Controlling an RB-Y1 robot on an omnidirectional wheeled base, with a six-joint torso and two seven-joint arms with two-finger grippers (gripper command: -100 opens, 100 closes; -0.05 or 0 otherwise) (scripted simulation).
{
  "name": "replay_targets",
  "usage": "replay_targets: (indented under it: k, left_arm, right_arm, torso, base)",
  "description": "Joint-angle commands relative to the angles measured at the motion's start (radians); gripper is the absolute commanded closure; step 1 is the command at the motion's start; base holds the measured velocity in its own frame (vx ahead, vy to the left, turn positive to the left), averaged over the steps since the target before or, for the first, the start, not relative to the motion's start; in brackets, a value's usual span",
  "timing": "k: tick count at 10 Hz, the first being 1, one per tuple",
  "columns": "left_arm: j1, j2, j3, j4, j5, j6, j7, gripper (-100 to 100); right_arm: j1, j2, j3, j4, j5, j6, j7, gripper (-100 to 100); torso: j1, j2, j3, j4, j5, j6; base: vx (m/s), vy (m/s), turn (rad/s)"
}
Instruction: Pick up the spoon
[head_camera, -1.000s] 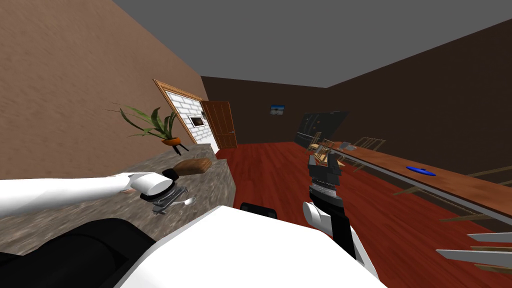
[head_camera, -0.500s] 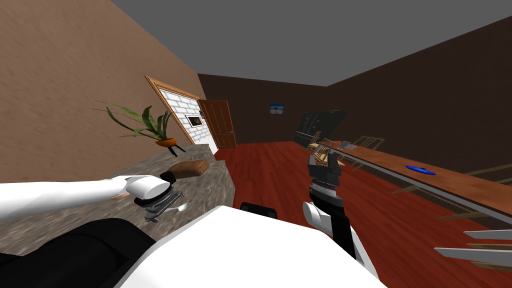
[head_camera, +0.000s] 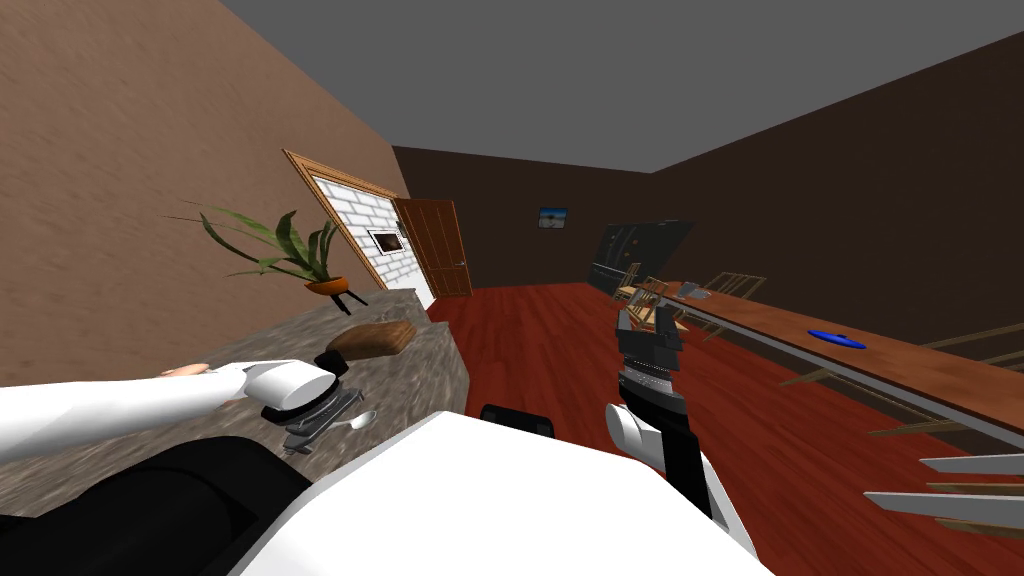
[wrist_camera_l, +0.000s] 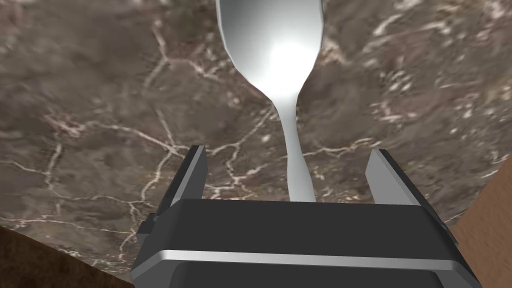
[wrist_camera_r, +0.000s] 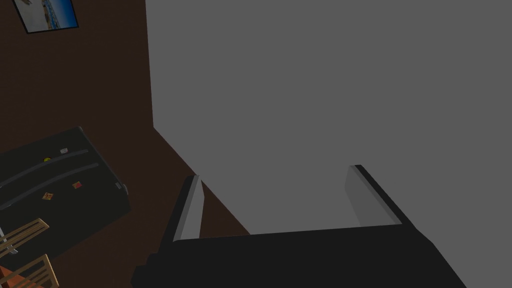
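The spoon (wrist_camera_l: 280, 65) lay flat on the brown marbled counter (wrist_camera_l: 100, 100), hollow side up. In the left wrist view its thin handle ran straight back between the two fingers of the left gripper (wrist_camera_l: 290, 151) and passed out of sight under the dark body. It sat about midway in the gap, with bare counter on either side, so neither finger (wrist_camera_l: 196, 170) touched it. The bowl lay just beyond the fingertips. The jaws stood released, wide apart, straddling the handle without gripping it.

From the head view the left gripper (head_camera: 320, 420) pointed down at the counter (head_camera: 420, 350), near the edge closest to the robot. The spoon (head_camera: 360, 420) poked out from it, bowl end away from the arm. Farther along the counter sat a brown block (head_camera: 375, 338) and, beyond that, a plant (head_camera: 300, 255) in an orange pot.

The right gripper (head_camera: 650, 325) was held up in front of the chest, over the red floor, well apart from the counter. In the right wrist view its jaws (wrist_camera_r: 275, 174) were likewise spread and held nothing.
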Motion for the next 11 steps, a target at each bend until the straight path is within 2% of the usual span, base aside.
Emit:
replay_targets:
  k: [1,5,6,7,10,11]
  left_arm:
    - [0.0,0.0,0.0,0.0,0.0,0.0,0.0,100]
    - [0.003,0.001,-0.002,0.003,0.001,0.004,0.004,100]
    - [0.003,0.001,-0.002,0.003,0.001,0.004,0.004,0]
    - [-0.006,0.036,0.006,-0.016,0.034,0.008,-0.007,100]
    - [-0.008,0.085,0.012,-0.045,0.068,0.012,-0.001,100]
    - [-0.009,0.069,0.01,-0.036,0.055,0.012,-0.001,100]
  right_arm:
    - [0.0,0.0,0.0,0.0,0.0,0.0,0.0,0]
    - [0.0,0.0,0.0,0.0,0.0,0.0,0.0,0]
    - [0.0,0.0,0.0,0.0,0.0,0.0,0.0,0]
    - [0.0,0.0,0.0,0.0,0.0,0.0,0.0,0]
    - [0.0,0.0,0.0,0.0,0.0,0.0,0.0,0]
    - [0.0,0.0,0.0,0.0,0.0,0.0,0.0,0]
  torso:
    - [0.0,0.0,0.0,0.0,0.0,0.0]
    - [0.006,-0.002,-0.001,0.0,0.005,0.005]
    - [0.007,-0.003,-0.001,0.0,0.006,0.005]
    - [0.007,-0.003,-0.001,0.0,0.006,0.005]
    - [0.006,-0.002,-0.001,0.0,0.005,0.005]
    - [0.006,-0.002,-0.001,0.0,0.005,0.005]
  base:
    - [0.0,0.0,0.0]
    - [-0.002,0.0,0.012]
    - [0.0,0.0,0.0]
    - [-0.016,-0.004,0.006]
    - [-0.02,-0.002,0.011]
    - [-0.009,-0.002,0.004]
